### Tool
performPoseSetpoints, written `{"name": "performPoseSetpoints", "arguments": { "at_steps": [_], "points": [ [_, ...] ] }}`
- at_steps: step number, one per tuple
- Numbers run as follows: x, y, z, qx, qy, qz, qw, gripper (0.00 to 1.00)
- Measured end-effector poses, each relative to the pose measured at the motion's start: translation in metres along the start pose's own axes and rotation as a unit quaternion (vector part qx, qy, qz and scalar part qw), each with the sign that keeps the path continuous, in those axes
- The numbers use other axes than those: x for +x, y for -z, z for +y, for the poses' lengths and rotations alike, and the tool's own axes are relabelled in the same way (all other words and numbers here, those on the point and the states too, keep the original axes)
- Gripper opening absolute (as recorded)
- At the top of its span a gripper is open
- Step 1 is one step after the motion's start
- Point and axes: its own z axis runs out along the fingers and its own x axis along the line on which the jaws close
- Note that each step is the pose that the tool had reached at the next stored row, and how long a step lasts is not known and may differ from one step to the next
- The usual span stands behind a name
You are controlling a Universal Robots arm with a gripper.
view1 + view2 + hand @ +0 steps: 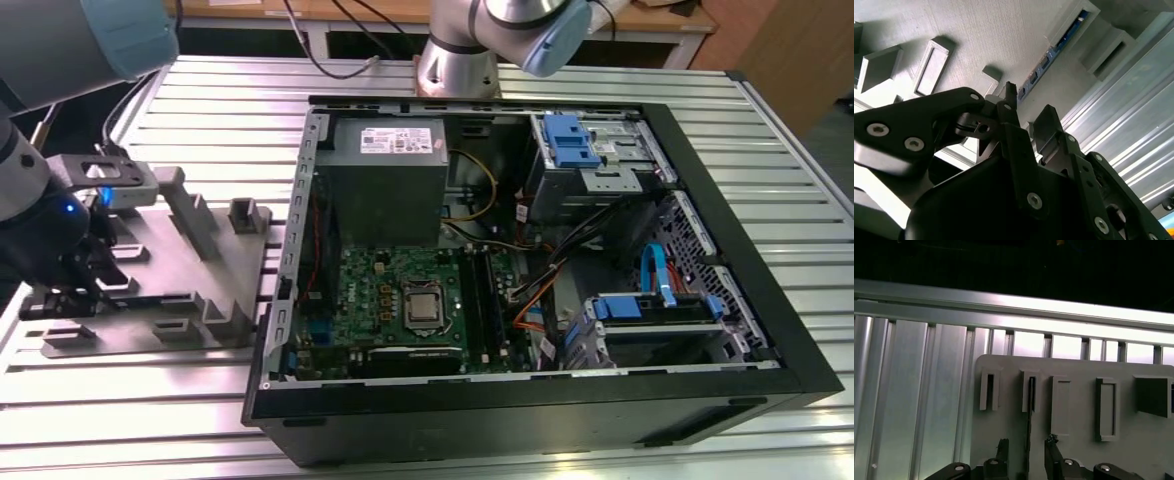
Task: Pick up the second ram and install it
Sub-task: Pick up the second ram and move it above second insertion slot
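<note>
Straddling stance: in the first wrist view the gripper (1027,445) sits low over the grey holder tray (1141,440). Its fingers (1002,446) are apart, one on each flat side of the second ram (1028,425), and neither appears to press on it.
Ram's place: it stands on its long edge in the tray, with its far end seated in a slotted block (1035,390).
Long axis: it lies level along the tray, pointing straight out of the finger gap toward that block. Its blue-green edge (1046,61) traces the same line in the second wrist view.
Grasp advice: as a judgement, the fingers should close squarely on the flat faces, centred on the thin edge. A skewed pinch could twist the stick in its slot.
Beyond: the slatted table (914,390) lies past the tray. In the exterior view the open computer case (747,330) stands toward the exterior view's right.
</note>
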Motion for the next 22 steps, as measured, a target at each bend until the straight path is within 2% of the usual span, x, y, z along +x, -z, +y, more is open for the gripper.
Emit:
{"name": "performPoseSetpoints", "arguments": {
  "at_steps": [8, 17, 18, 19, 20, 21, 22],
  "points": [
    [0.0007, -0.0138, 0.0003, -0.0001, 0.005, 0.0001, 1.0000, 0.41],
    [0.0007, -0.0138, 0.0003, -0.0001, 0.006, 0.0001, 1.0000, 0.41],
    [0.0007, -0.0138, 0.0003, -0.0002, 0.006, 0.0001, 1.0000, 0.40],
    [0.0007, -0.0138, 0.0003, -0.0002, 0.006, 0.0001, 1.0000, 0.33],
    [0.0007, -0.0138, 0.0003, -0.0002, 0.006, 0.0001, 1.0000, 0.33],
    [0.0007, -0.0138, 0.0003, -0.0001, 0.006, 0.0001, 1.0000, 0.27],
    [0.0007, -0.0138, 0.0003, -0.0002, 0.006, 0.0001, 1.0000, 0.27]
  ]
}}
